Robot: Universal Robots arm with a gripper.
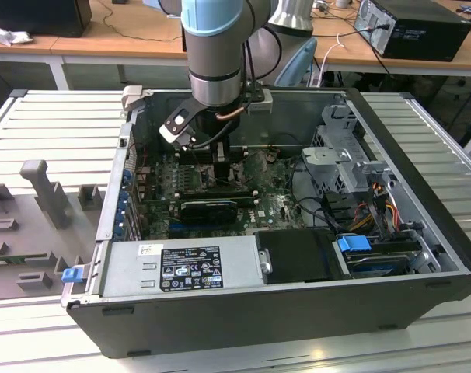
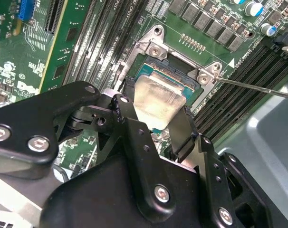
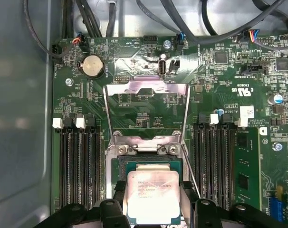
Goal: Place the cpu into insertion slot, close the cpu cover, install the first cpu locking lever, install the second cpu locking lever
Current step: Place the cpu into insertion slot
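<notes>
**CPU GRIPPED OVER INSERTION SLOT, COVER OPEN**

The gripper (image 2: 157,110) is clamped on the cpu (image 2: 158,97), with one finger on each of two opposite edges. In both wrist views the cpu lies directly over the insertion slot (image 3: 134,165). Whether it is fully seated cannot be determined. The cpu cover (image 3: 146,88) is swung open, clear of the slot, and green board shows through its cut-out centre. In the exterior view the arm (image 1: 212,54) reaches down into the computer case (image 1: 243,311) at the upper centre of the frame.
</notes>
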